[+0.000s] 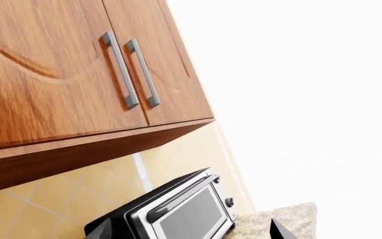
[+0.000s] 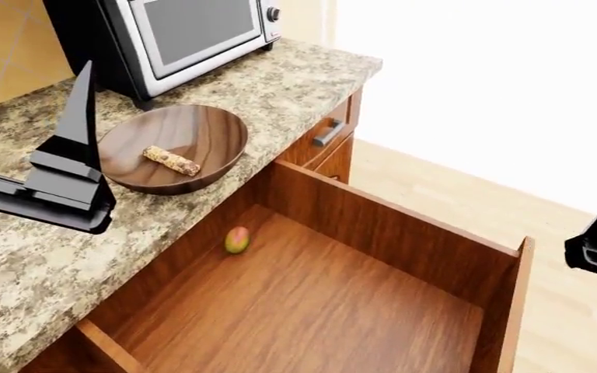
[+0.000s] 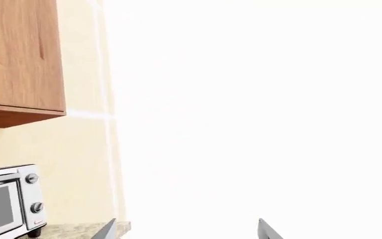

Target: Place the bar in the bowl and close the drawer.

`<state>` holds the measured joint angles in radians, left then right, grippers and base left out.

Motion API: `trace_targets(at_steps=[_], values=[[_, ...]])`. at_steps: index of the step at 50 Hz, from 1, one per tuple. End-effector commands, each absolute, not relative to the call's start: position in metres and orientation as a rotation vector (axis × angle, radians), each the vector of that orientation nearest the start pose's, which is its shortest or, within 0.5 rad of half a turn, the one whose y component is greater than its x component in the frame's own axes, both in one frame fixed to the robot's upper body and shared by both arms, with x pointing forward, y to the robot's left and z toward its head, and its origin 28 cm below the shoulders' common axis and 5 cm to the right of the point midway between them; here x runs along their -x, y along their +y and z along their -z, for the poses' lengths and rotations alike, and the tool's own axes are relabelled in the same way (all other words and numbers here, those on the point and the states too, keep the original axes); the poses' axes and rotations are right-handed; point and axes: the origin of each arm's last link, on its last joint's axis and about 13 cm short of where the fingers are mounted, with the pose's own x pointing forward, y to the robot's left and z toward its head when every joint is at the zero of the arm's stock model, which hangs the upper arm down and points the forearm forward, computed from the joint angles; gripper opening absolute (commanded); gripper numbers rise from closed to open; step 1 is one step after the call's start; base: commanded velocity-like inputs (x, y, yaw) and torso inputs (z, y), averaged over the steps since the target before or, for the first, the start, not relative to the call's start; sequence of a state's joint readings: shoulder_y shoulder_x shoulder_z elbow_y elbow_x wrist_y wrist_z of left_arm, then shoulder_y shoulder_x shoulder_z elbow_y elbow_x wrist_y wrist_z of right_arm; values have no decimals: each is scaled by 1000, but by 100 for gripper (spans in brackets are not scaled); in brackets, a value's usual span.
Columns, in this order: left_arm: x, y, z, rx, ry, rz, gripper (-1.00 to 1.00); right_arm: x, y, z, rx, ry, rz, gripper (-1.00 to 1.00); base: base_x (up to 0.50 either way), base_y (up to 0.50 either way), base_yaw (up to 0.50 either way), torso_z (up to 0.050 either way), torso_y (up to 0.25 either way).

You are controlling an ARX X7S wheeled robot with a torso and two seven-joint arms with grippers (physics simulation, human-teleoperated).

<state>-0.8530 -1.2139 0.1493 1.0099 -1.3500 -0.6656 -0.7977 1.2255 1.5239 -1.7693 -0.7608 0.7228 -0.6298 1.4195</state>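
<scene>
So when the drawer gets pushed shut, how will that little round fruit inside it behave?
The fruit looks round and lies loose on the drawer's smooth wooden floor, so it will probably roll as the drawer moves. It looks small and light, so a bump against the wall seems harmless.

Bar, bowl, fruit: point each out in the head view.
bar [image 2: 171, 161]: head view, middle of the bar, lying inside the bowl.
bowl [image 2: 218, 123]: head view, bare inner wall near the far rim.
fruit [image 2: 236, 240]: head view, centre of the fruit on the drawer floor.
</scene>
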Motion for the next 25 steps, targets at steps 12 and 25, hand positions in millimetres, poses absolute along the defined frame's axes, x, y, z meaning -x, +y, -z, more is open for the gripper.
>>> trace_targets(at_steps=[12,25], values=[[-151,263,-296,-372,-495,101,100,-123,-226,-146,-54,-264,577,100,0,0,0,0,0],[-154,261,-295,-375,-492,106,100,-112,-233,-111,-85,-180,689,100,0,0,0,0,0]])
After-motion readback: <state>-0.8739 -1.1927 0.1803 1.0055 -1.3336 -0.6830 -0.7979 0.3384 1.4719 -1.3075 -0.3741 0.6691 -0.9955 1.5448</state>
